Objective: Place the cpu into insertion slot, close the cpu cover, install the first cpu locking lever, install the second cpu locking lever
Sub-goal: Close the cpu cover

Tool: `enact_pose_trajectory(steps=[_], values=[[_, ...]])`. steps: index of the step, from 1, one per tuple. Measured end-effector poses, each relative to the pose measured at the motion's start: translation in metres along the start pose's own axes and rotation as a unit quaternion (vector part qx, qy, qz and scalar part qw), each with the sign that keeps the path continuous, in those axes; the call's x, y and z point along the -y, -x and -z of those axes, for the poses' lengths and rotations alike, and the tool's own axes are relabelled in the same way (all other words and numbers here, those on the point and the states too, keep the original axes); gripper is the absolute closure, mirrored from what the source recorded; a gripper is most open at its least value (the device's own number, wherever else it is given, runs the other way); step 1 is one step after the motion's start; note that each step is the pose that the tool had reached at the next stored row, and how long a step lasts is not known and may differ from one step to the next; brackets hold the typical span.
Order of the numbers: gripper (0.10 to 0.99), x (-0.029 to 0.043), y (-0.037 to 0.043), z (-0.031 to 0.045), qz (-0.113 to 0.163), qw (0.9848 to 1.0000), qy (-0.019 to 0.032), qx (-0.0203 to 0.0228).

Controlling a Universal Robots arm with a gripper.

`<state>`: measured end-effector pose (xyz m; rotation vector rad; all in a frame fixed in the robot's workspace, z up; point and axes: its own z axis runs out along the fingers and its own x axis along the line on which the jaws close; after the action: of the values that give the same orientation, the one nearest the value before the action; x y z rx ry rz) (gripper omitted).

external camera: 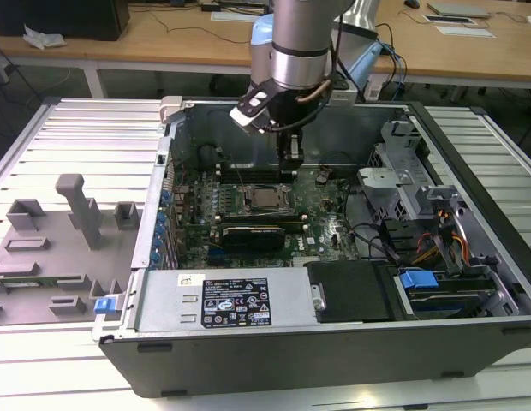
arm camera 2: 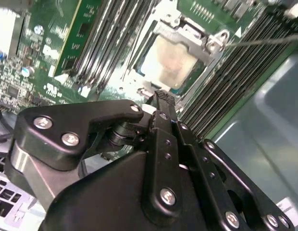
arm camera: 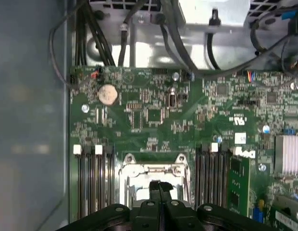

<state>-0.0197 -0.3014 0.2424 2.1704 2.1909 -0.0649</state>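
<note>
Silvery-grey metal is showing on the cpu (arm camera 2: 172, 61), which is sitting in the insertion slot (external camera: 267, 199) directly below and just ahead of the gripper (arm camera 2: 161, 95). The cpu cover (arm camera 2: 187, 30) is lying flat around the chip, framing its top. The gripper's two black fingers are pressing together with nothing between them. Whether their tips are touching the slot cannot be determined. The green motherboard (arm camera: 154, 120) is spreading beyond the fingertips.
</note>
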Motion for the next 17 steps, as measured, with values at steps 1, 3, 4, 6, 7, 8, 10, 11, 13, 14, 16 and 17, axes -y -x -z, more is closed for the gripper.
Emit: enact_pose_trajectory(steps=[1, 3, 4, 6, 7, 8, 10, 11, 13, 14, 16, 17], values=[[0.98, 0.0064, 0.0, -0.0007, 0.0, 1.0, 0.0025, 0.0], [0.98, 0.0118, 0.0002, -0.0015, 0.0, 1.0, 0.0042, 0.0], [0.98, 0.0152, 0.0006, -0.0022, 0.0, 1.0, 0.0052, 0.0], [0.98, 0.0197, 0.0017, -0.0036, 0.0, 1.0, 0.0063, 0.0001], [0.98, 0.0216, 0.0027, -0.0046, -0.001, 1.0, 0.0068, 0.0001], [0.98, 0.0229, 0.0035, -0.0055, -0.001, 1.0, 0.0071, 0.0], [0.98, 0.0251, 0.0048, -0.0073, -0.001, 1.0, 0.0079, -0.0001], [0.98, 0.0262, 0.0057, -0.0083, -0.001, 1.0, 0.0085, -0.0016], [0.98, 0.0273, 0.0067, -0.0094, -0.001, 0.9999, 0.0096, -0.0096], [0.98, 0.028, 0.0074, -0.0101, -0.001, 0.9998, 0.0103, -0.0162], [0.98, 0.0282, 0.0088, -0.0115, -0.001, 0.9997, 0.0106, -0.0223], [0.98, 0.0282, 0.0095, -0.0124, -0.002, 0.9997, 0.0107, -0.0238]])
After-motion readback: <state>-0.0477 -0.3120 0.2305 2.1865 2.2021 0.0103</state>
